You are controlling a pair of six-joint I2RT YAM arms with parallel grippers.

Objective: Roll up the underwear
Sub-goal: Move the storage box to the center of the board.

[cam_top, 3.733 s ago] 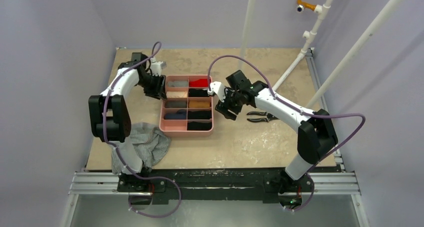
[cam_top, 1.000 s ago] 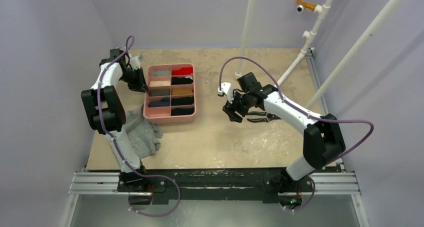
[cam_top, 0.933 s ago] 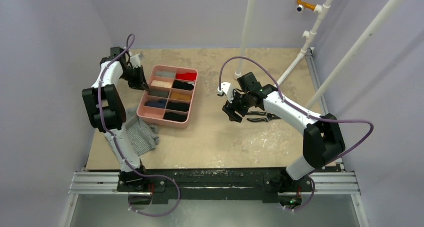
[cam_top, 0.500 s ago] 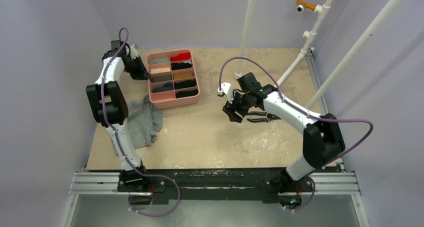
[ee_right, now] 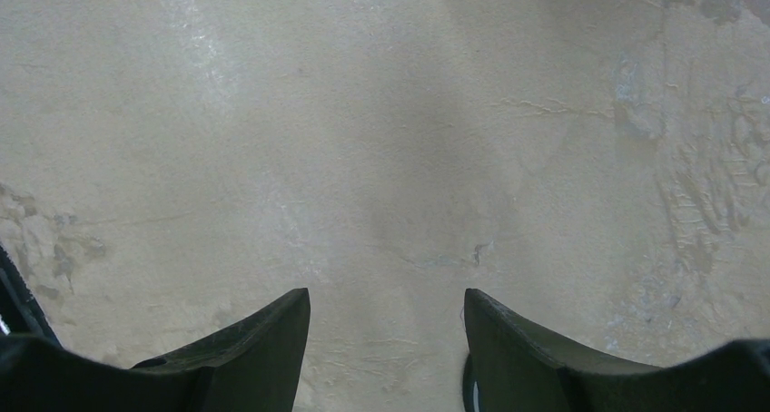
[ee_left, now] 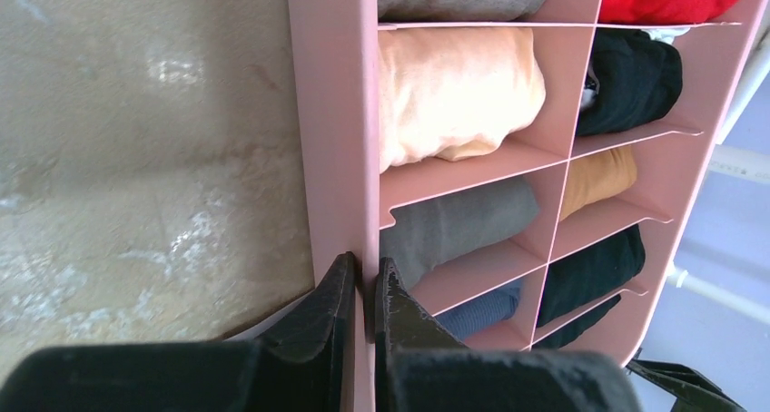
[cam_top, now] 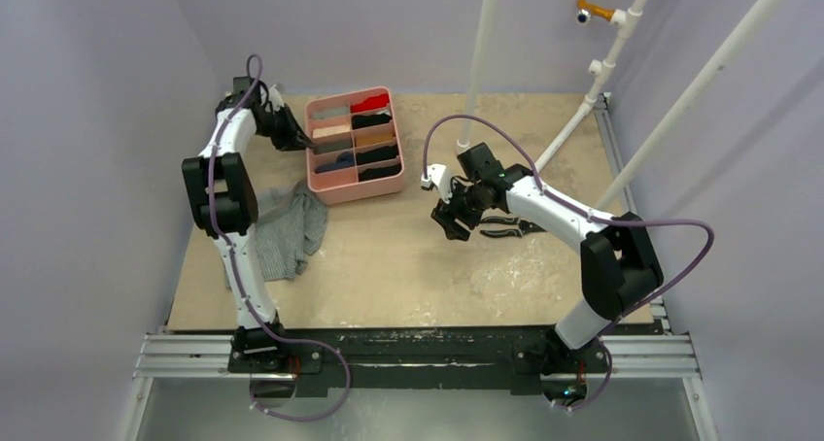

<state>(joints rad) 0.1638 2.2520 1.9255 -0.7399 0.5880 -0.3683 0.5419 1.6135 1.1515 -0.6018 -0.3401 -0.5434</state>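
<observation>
The grey striped underwear lies crumpled on the table at the left, partly behind my left arm. No loose black underwear shows; only black rolls sit in the tray. My left gripper is shut on the left wall of the pink divided tray. In the left wrist view its fingertips pinch that wall, one finger outside and one inside. My right gripper is open and empty over bare table at the middle, and the right wrist view shows only tabletop between its fingers.
The tray holds several rolled garments: red, cream, grey, tan, blue and black. Black-handled pliers lie just right of my right gripper. White poles rise at the back right. The table ends at walls on the left and back.
My left gripper has dragged the pink tray toward the far side and turned it. The grey underwear has shifted slightly. The right arm has hardly moved in the last second.
</observation>
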